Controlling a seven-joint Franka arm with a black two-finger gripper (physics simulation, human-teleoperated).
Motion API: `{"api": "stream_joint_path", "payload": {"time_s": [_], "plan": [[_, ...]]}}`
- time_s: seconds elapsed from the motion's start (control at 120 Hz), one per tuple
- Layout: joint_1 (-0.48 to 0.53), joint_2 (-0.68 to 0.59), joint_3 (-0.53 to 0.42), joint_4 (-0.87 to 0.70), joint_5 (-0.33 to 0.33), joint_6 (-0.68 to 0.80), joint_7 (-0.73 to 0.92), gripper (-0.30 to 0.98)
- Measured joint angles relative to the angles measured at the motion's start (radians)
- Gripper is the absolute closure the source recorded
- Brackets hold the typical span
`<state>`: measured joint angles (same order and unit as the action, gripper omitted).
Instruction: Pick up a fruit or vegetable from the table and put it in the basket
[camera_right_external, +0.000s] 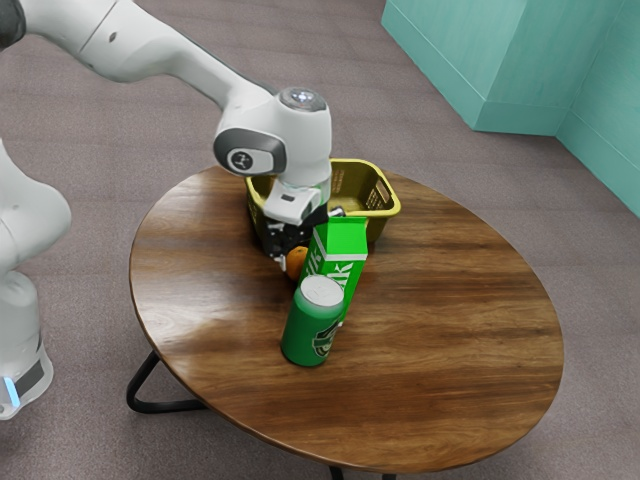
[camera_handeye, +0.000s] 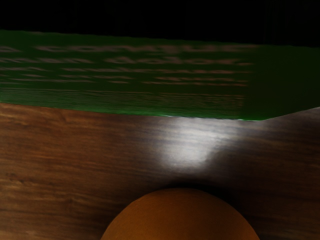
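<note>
And here's the gripper (camera_right_external: 286, 250) down at the orange (camera_right_external: 297, 263), wide or closed around it, I can't tell! The fruit's outside the basket (camera_right_external: 383, 213), at the green milk carton's (camera_right_external: 344, 240) nine o'clock. Basket at the table's (camera_right_external: 450, 330) twelve, partly behind the arm; green can (camera_right_external: 308, 330) at the carton's seven!

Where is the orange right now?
In the exterior view, the orange is at the gripper, just to that view's left of the green milk carton, which partly hides it; the yellow basket stands beyond.
</note>
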<state>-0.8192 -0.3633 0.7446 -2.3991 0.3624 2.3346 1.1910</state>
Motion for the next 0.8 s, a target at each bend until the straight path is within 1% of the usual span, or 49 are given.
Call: {"api": "stream_joint_path", "payload": {"time_s": [0.425,0.8], "plan": [[-0.007,0.02,0.024,0.0,0.002,0.0,0.001,0.0],[-0.008,0.041,0.026,0.0,-0.003,0.0,0.002,0.0]]}}
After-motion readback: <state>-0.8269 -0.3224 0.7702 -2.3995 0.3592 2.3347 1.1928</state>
